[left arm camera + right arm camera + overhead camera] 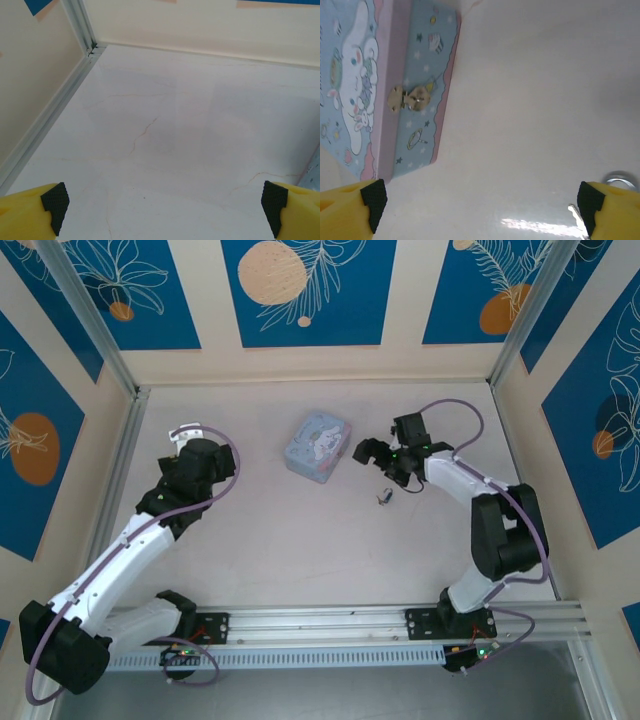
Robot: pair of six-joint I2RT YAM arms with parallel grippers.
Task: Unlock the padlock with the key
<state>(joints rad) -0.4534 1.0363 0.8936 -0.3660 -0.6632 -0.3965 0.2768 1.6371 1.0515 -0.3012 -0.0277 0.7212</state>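
- Top view: the padlock (385,497) lies on the bare bench (300,550), on the base side of the right end effector (375,455) and near it. It is small here, but its long axis runs from lower left to upper right, and the key can be told apart from it.
- Top view: the right end effector points toward the box (318,446), not at the padlock. My judgement is that it must draw back toward its own base and tip down to reach it.
- Top view: the left end effector (190,440) is well apart from the padlock, on the far side of the box. The right arm is clearly the nearer one.
- Left wrist view: the left end effector (162,205) has its fingers spread wide with nothing between them. Only bare bench lies ahead.
- Right wrist view: the right end effector (482,205) is also spread wide and holds nothing.
- Right wrist view: the box and its clasp (410,98) are ahead to the left.
- Right wrist view: a bright metal loop (618,178), probably the padlock's shackle, sits at the lower right edge, just beside the right-hand pad (590,205).
- Right wrist view: a thin bright sliver that is likely the key (574,212) lies close to that pad, just inside it. Both are cut off by the finger, so I cannot tell from this view how they lie.
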